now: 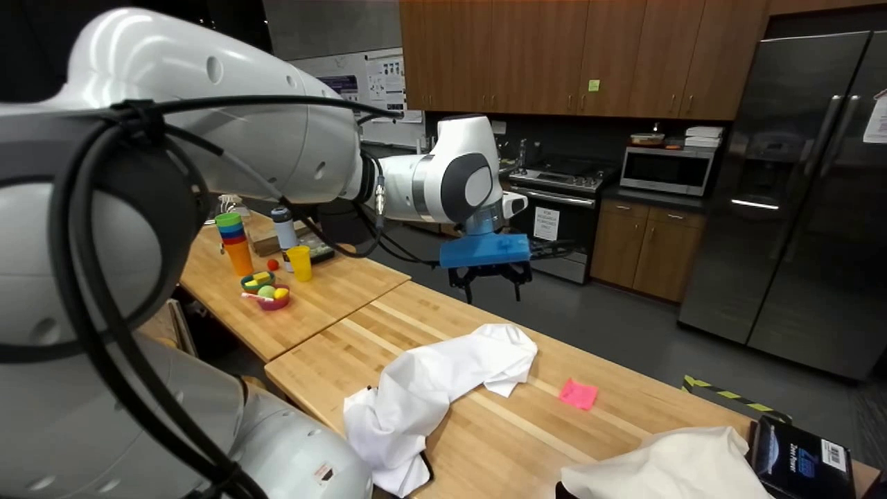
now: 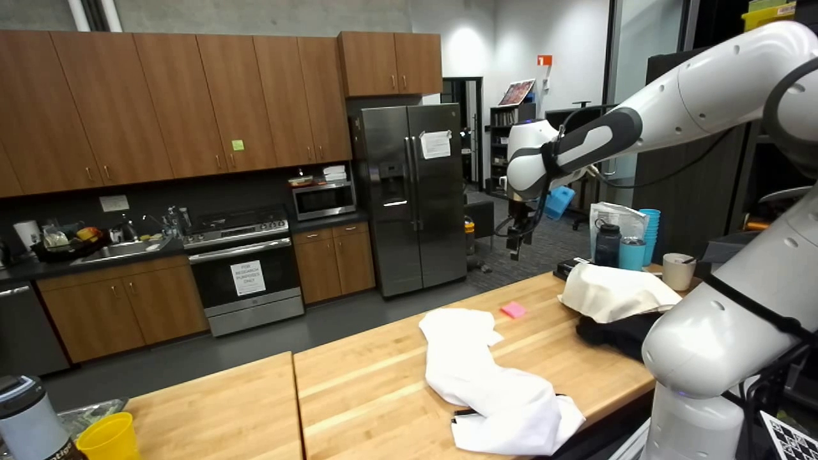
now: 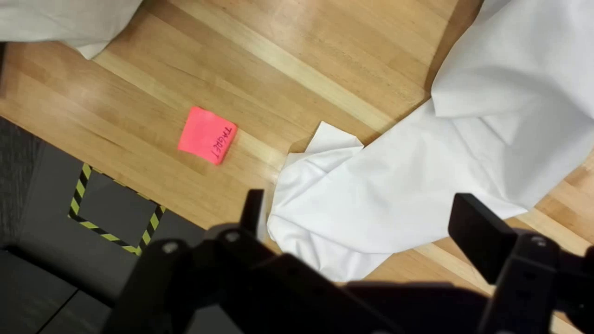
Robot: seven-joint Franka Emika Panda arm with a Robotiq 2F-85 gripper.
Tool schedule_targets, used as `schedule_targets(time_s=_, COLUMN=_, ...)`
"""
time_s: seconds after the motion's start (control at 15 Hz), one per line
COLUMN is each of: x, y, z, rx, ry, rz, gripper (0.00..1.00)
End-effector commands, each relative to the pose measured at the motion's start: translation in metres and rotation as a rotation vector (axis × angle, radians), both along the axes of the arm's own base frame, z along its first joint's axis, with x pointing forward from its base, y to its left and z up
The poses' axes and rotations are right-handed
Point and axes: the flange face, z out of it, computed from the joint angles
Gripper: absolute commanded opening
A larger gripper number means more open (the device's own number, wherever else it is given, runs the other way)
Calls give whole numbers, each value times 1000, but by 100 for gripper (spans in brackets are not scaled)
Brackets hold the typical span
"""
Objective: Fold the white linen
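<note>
Far left in an exterior view: stacked cups and a yellow cup, on the adjoining table. Well apart from your work; no evident hazard.

White linen, one, the piece you are to fold. Lies rumpled on the table in a long bent strip, not yet folded. The end toward the robot base reaches the table's edge — whether it hangs over cannot be told. Dark bits show around that end, unidentified. Pull there and the cloth could slip off the edge, or a dark bit could catch.

End effector, one. Fingers spread wide, nothing between them, raised clear of the cloth; your wrist view frames the linen's far end in the gap. Judged stage: grasp to come. Close too high and you would likely pinch air; descend too low and the fingertips could scrape the table. Take the bunched end carelessly and several layers may lift together, shifting the cloth instead of folding it.

Pink note, one, lettered "TAGRET", near the linen's far end. A wide sweep of cloth could cover it or carry it off.

Far right: cream cloth, beside a black box. Close in colour — a hasty reach might take the wrong one.
</note>
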Motion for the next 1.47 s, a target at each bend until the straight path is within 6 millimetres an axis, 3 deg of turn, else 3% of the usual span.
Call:
schedule_targets(time_s=0.0, x=10, y=12, z=-5, rx=6, ry=4, rz=-24, gripper=100)
schedule_targets(time_s=0.13, x=23, y=31, z=-18, rx=9, ry=12, rz=-56, gripper=100)
schedule_targets(time_s=0.47, x=65, y=118, z=-57, rx=58, ry=42, rz=-67, gripper=100)
schedule_targets(time_s=0.67, x=92, y=155, z=-64, rx=38, ry=75, rz=69, gripper=100)
schedule_targets(time_s=0.93, x=136, y=157, z=-60, rx=-27, ry=140, rz=212, gripper=100)
schedule_targets(time_s=1.2, x=171, y=145, z=-86, rx=-76, ry=295, rz=162, gripper=100)
schedule_targets(time_s=1.4, x=179, y=148, z=-102, rx=-105, ry=434, rz=51, gripper=100)
